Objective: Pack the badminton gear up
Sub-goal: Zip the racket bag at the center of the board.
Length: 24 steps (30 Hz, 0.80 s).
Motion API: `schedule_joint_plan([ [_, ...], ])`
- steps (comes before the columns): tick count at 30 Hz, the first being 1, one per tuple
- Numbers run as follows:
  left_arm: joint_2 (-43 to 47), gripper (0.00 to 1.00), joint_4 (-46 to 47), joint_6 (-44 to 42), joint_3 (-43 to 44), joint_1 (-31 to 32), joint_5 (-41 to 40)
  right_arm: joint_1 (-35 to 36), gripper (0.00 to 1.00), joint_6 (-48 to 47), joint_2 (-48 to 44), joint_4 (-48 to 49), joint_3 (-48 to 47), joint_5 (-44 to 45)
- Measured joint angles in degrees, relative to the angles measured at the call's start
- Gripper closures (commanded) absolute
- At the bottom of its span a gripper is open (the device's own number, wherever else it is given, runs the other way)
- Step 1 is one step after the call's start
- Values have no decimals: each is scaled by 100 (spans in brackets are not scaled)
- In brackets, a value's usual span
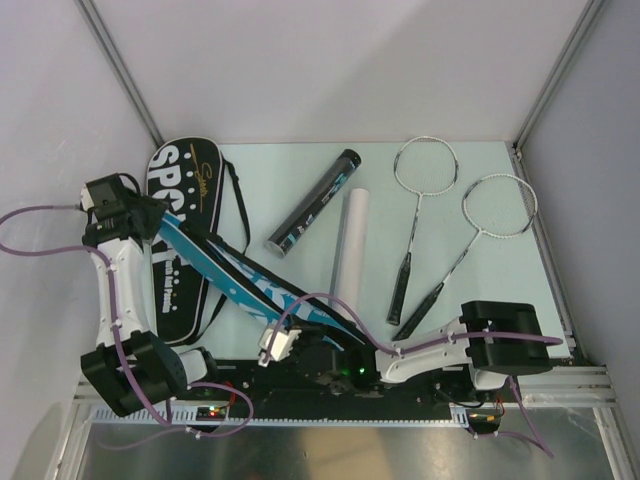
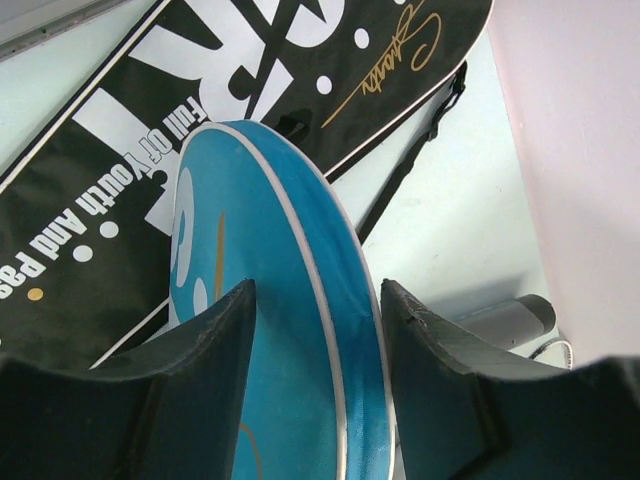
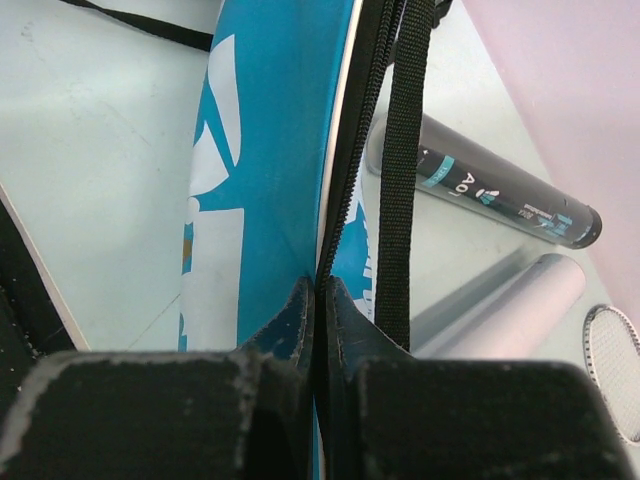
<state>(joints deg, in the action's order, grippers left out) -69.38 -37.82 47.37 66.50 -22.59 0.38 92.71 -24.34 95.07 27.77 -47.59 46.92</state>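
Note:
A blue racket cover (image 1: 230,270) hangs edge-on in a diagonal between my two grippers. My left gripper (image 2: 318,290) is closing on its rounded end (image 2: 250,230), above the black "SPORT" cover (image 1: 180,180), which lies flat at the far left. My right gripper (image 3: 320,285) is shut on the blue cover's zipper edge (image 3: 345,190) near the arm bases, with the black strap (image 3: 400,150) beside it. A black teal-printed tube (image 1: 315,203) and a white tube (image 1: 352,250) lie mid-table. Two thin rackets (image 1: 425,165) (image 1: 497,205) lie to the right.
Pale walls with metal posts (image 1: 125,75) close in the table on the left, back and right. The black cover's carry strap (image 1: 237,200) loops out on the table toward the tubes. The metal rail (image 1: 560,385) with the arm bases runs along the near edge.

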Motion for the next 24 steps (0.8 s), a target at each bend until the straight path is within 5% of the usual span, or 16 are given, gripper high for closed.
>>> schedule_joint_plan([
  [2,0,52,7,0,-7,0,9,-55,100,-24,-39,15,39,-37],
  [8,179,96,142,-118,-162,0,-22,-214,100,-192,-168,74,173,-184],
  [17,363,100,452,48,-328,-66,-42,-929,99,-564,-190,330,269,-577],
  [24,590,100,671,382,-527,-68,-55,-1224,77,-605,-201,345,275,-789],
])
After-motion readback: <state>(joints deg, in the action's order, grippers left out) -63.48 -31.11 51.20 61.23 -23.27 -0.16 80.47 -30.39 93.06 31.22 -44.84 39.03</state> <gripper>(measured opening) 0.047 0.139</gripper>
